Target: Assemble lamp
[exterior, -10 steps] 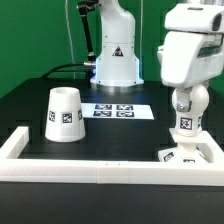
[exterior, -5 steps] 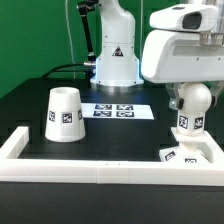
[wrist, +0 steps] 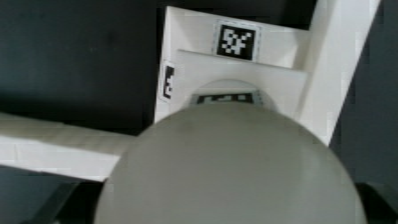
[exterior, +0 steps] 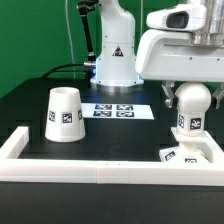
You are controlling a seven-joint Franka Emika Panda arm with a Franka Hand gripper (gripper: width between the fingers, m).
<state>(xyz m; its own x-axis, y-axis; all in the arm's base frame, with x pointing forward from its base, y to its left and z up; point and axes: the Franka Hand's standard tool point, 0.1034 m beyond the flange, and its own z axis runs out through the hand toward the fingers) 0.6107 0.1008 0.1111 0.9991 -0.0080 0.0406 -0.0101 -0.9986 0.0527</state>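
Observation:
The white round bulb (exterior: 192, 101) stands upright on the flat square base (exterior: 200, 153) at the exterior view's right, inside the rail's corner. My gripper (exterior: 190, 93) hangs straight over the bulb, with its jaws down either side of the bulb's round top and closed on it. In the wrist view the bulb (wrist: 222, 170) fills the near field and the fingers' dark tips show on either side of it. Beyond it lies the base (wrist: 199, 65) with its tag. The white cone shade (exterior: 65, 113) stands alone on the black table at the exterior view's left.
The marker board (exterior: 118, 110) lies at the table's middle back. The long white border rail (exterior: 100, 168) runs along the front and turns up both sides. The arm's white pedestal (exterior: 115, 62) stands behind the marker board.
The hand has turned about its vertical axis over the bulb and now shows its broad side. The bulb, base and shade stay in the same places.

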